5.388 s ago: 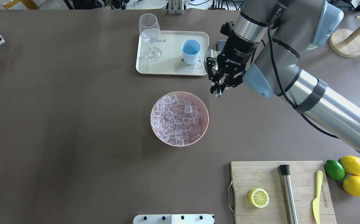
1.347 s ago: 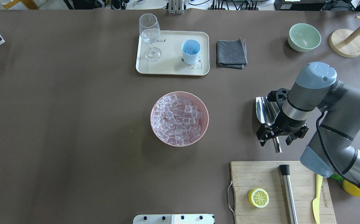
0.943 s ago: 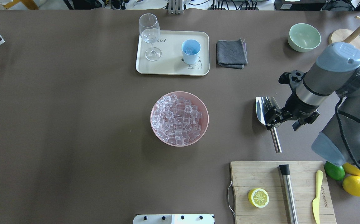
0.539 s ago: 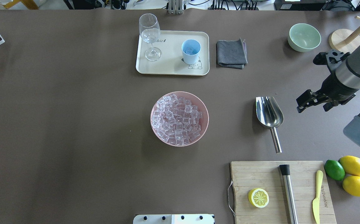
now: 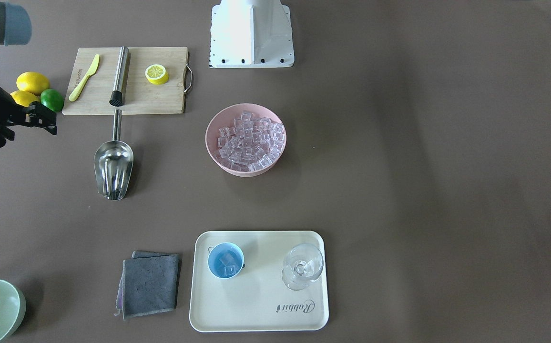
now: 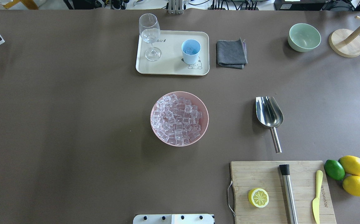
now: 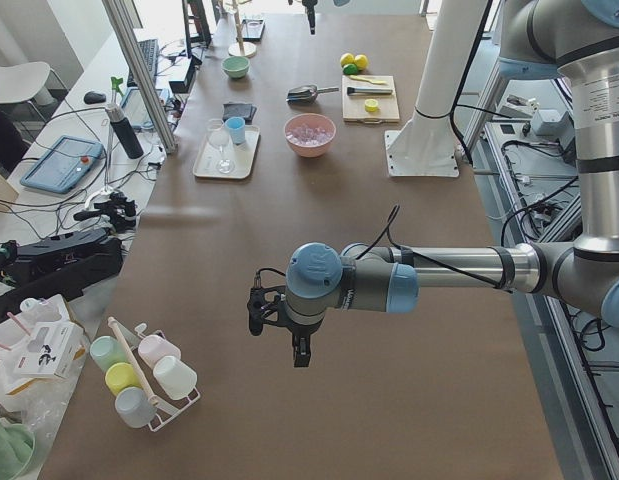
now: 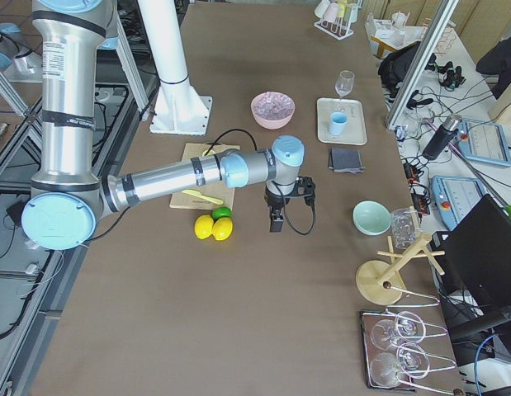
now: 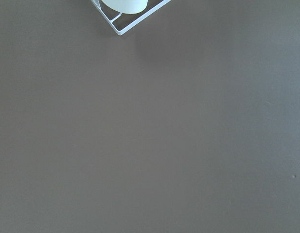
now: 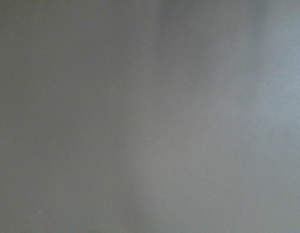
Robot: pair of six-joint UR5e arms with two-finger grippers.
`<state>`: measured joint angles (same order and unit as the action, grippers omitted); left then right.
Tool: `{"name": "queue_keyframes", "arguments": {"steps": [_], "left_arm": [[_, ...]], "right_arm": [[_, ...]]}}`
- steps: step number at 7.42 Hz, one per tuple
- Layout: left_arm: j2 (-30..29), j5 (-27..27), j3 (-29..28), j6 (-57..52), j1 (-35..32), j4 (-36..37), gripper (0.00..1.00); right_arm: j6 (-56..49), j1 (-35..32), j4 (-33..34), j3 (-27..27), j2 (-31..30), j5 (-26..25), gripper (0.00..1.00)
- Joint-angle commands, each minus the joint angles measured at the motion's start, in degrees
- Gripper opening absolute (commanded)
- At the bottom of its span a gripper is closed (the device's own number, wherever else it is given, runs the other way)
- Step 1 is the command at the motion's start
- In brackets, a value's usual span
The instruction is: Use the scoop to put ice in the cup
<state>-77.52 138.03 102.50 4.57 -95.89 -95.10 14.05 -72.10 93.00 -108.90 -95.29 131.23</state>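
The steel scoop [image 6: 269, 112] lies free on the table to the right of the pink bowl [image 6: 153, 124], its handle pointing at the cutting board. The bowl is full of ice [image 6: 177, 119]. On the cream tray [image 6: 170, 70] stands the light-blue cup [image 6: 191, 51], and the front-facing view shows a few ice cubes [image 5: 227, 265] inside it. My right gripper [image 5: 26, 127] hangs open and empty, well to the right of the scoop at the table's side. My left gripper [image 7: 280, 327] hovers over bare table far to the left; I cannot tell whether it is open or shut.
A wine glass [image 6: 149, 35] shares the tray with the cup. A grey cloth [image 6: 231, 53] and a green bowl [image 6: 304, 37] lie at the back right. The cutting board [image 6: 261, 174] near the front right holds a lemon half, a steel cylinder and a yellow knife, with lemons [image 6: 354, 175] beside it.
My right gripper carried the scoop from beside the cup to the table right of the bowl, let it go, opened, and pulled away to the right, almost out of the overhead view.
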Motion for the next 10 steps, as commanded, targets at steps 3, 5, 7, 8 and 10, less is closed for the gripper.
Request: {"name": "queue_keyframes", "arguments": {"steps": [3,5,7,8,10], "left_arm": [[0.0,0.0,0.1,0.0,0.0,0.1,0.98],[0.0,0.0,0.0,0.0,0.0,0.1,0.98],[-0.3,-0.3,-0.1,0.0,0.1,0.0,0.98],[-0.3,-0.3,0.0,0.0,0.2,0.1,0.98],[-0.2,-0.4,-0.5,0.0,0.1,0.1,0.98]], "right_arm": [[-16.8,-17.3,0.1,12.1,-1.9,0.5,1.0],[-16.5,-17.5,-0.1,12.3,-1.9,0.0,1.0],[-16.6,-17.6,-0.2,12.1,-1.6,0.0,1.0],[-16.5,-17.6,-0.2,12.3,-0.8,-0.2,1.0],[-16.5,-17.6,-0.1,12.3,-0.7,-0.2,1.0]]}}
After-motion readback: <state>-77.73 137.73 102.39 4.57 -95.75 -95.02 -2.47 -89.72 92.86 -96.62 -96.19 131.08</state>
